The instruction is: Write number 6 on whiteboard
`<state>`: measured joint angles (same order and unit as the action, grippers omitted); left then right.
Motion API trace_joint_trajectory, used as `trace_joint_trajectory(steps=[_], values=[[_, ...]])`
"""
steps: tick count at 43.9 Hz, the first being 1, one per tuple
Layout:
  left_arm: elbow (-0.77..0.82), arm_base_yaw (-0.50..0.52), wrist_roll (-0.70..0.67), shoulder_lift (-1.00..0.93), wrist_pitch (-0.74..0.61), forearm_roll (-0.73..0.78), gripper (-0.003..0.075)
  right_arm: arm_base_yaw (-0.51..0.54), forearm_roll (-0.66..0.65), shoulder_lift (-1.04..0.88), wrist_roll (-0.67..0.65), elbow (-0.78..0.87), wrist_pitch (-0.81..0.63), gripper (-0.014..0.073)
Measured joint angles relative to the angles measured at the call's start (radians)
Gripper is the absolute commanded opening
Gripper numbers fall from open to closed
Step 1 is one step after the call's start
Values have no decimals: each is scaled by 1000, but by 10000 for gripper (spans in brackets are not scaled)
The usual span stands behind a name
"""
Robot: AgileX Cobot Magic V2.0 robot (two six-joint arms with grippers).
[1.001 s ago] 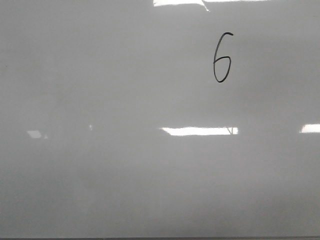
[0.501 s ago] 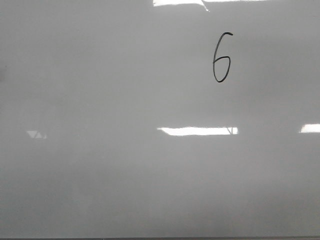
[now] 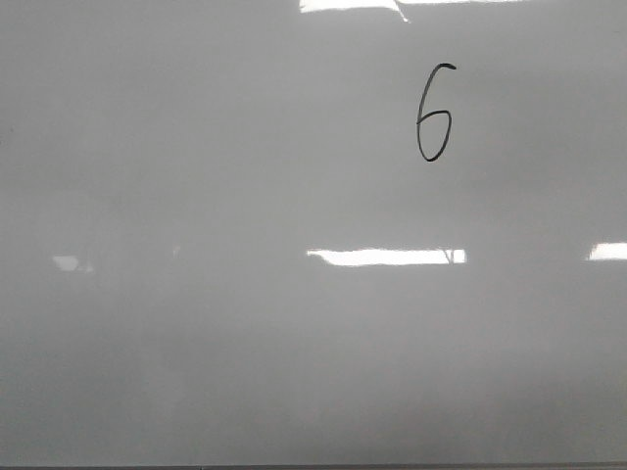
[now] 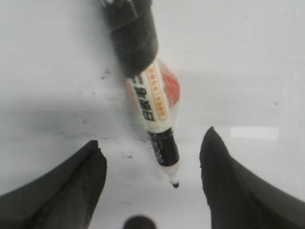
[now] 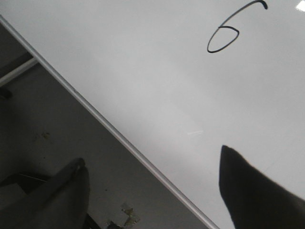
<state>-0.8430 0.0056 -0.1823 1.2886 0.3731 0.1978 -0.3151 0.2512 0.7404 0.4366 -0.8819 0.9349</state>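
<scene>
The whiteboard (image 3: 245, 196) fills the front view, and no gripper shows there. The number 6 (image 3: 435, 114) is drawn in thin black line at its upper right. In the left wrist view my left gripper (image 4: 151, 140) is open over the whiteboard (image 4: 248, 71). A marker (image 4: 155, 102) with a white labelled body and a bare black tip sticks out of a dark holder between the spread fingers, touching neither. My right gripper (image 5: 152, 155) is open and empty, straddling the whiteboard's edge (image 5: 119, 136). The 6 (image 5: 228, 33) shows further in on the board.
Bright rectangular light reflections (image 3: 387, 257) lie across the board. Faint ink smudges (image 4: 107, 75) mark the board near the marker. Beyond the board's edge in the right wrist view is dark floor (image 5: 57, 129) with a bit of debris (image 5: 126, 213).
The 6 and the board are unchanged. Only the faint reflections at the board's left side shift slightly.
</scene>
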Motion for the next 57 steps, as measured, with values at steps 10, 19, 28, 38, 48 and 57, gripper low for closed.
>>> trace_joint_trajectory(steps=[10, 19, 28, 38, 48, 57], values=[[0, -25, 15, -254, 195, -1, 428, 0, -181, 0, -350, -82, 87, 581], [0, -148, 61, -490, 381, -30, 428, 0, -263, -16, -489, -84, 157, 581], [0, -235, 67, -675, 487, -67, 428, 0, -265, -108, -500, -21, 156, 581], [0, -241, 70, -738, 511, -91, 399, 0, -267, -200, -500, 1, 145, 567], [2, -241, 74, -738, 512, -93, 100, 0, -269, -217, -500, 1, 137, 190], [2, -241, 74, -738, 512, -85, -20, 0, -269, -217, -502, 1, 137, -64]])
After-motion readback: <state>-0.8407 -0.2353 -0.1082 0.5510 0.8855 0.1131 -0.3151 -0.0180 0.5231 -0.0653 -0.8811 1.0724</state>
